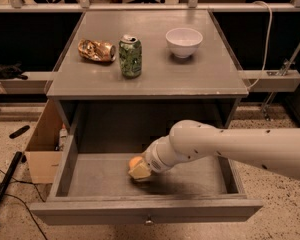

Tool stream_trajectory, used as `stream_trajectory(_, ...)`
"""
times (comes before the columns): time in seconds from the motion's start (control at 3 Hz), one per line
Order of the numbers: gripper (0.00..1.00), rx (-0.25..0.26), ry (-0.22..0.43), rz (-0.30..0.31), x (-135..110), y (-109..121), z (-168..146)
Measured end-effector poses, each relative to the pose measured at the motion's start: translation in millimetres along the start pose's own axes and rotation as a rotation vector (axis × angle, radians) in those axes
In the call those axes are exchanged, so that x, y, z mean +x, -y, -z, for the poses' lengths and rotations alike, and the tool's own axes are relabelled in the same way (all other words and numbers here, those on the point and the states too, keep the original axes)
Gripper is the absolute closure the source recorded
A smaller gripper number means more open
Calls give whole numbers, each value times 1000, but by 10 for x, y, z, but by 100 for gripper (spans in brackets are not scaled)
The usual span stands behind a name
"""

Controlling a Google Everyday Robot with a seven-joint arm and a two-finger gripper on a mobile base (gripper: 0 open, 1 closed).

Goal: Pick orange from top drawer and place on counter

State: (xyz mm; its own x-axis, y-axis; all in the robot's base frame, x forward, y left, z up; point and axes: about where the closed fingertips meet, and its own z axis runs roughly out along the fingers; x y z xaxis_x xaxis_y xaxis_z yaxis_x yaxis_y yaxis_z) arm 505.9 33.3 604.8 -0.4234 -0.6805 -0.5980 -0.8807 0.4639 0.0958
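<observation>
The top drawer (145, 215) is pulled open below the counter (190, 74). The orange (135, 161) lies on the drawer floor, left of middle. My gripper (139, 171) is down inside the drawer, right against the orange, with its pale tip covering the fruit's lower right side. My white arm (230, 146) reaches in from the right, over the drawer's right half. Only the top left part of the orange shows.
On the counter stand a green can (130, 55), a crushed gold-brown can (96, 50) to its left and a white bowl (184, 41) at the back right. A cardboard box (44, 149) sits on the floor left of the cabinet.
</observation>
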Motion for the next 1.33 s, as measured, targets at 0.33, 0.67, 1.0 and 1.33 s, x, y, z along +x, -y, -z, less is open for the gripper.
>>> stream_trajectory(0.33,94,0,0,0,0,0,0)
stream_trajectory(0.67,100,4,0,5,-11,1,37)
stream_trajectory(1.0,100,17,0,19,-40,3,135)
stream_trajectory(1.33,100,-12,110,46,-329,-47,601)
